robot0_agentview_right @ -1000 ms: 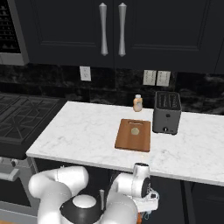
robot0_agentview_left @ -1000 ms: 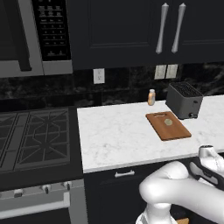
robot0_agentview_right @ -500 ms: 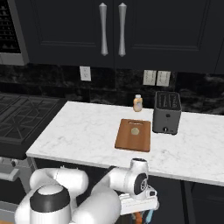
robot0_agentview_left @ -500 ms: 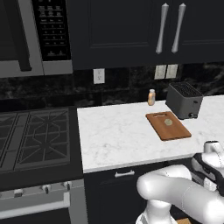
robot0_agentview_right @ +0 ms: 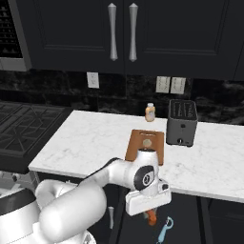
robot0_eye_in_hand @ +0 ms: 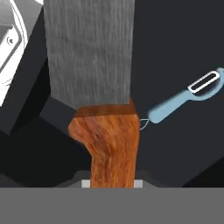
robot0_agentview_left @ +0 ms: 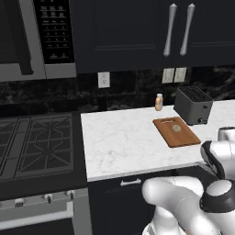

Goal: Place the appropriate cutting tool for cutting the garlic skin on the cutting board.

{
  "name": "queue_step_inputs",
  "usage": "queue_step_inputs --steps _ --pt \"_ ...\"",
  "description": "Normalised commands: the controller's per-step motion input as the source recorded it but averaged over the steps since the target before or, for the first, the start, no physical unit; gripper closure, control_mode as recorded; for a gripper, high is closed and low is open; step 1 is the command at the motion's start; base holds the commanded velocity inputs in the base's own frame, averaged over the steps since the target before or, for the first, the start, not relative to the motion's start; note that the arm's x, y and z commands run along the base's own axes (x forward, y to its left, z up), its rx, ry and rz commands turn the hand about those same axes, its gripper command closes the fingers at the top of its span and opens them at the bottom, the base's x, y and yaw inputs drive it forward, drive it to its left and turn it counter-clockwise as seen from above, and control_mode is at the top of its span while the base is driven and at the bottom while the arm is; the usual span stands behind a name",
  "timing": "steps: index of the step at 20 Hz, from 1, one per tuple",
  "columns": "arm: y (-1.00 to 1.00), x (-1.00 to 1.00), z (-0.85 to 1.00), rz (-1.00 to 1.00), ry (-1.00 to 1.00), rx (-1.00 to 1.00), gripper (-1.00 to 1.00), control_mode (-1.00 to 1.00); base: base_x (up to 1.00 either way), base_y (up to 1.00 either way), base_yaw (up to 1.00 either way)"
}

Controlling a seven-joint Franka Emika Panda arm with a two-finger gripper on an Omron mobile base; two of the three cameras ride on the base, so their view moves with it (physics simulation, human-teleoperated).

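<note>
Hand (robot0_agentview_right: 148, 215) in front of the front edge of the table (robot0_agentview_right: 86, 138), above the open drawer, seen in the right base view. Clamped on the cutting tool (robot0_eye_in_hand: 98, 83) at its reddish-brown wooden handle; wide grey blade runs away from the hand in the hand view. In the right base view just an orange-brown stub of the handle pokes out under the hand. Blue-handled utensil (robot0_eye_in_hand: 183, 98) lying just beside the wooden handle in the hand view, apart from it; also visible low in the right base view (robot0_agentview_right: 165, 228). Cutting board (robot0_agentview_left: 176, 131) flat on the table, garlic (robot0_agentview_left: 176, 128) sitting on it. Toaster (robot0_agentview_left: 193, 106) just beside the board's far corner, small orange-tan bottle (robot0_agentview_left: 159, 102) behind the board near the wall.
</note>
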Motion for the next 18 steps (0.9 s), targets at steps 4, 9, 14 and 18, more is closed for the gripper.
queue_step_inputs --steps 4,9,14,18 --pt "-0.07 0.56 0.92 0.07 -0.13 0.02 1.00 -1.00 0.00 0.00 0.00" --pt "-0.17 0.99 0.41 0.01 -0.02 0.05 1.00 -1.00 0.00 0.00 0.00" --pt "-0.11 1.00 0.06 0.00 0.00 0.06 1.00 -1.00 0.00 0.00 0.00" --pt "-0.01 1.00 0.00 0.00 0.00 0.04 1.00 -1.00 0.00 0.00 0.00"
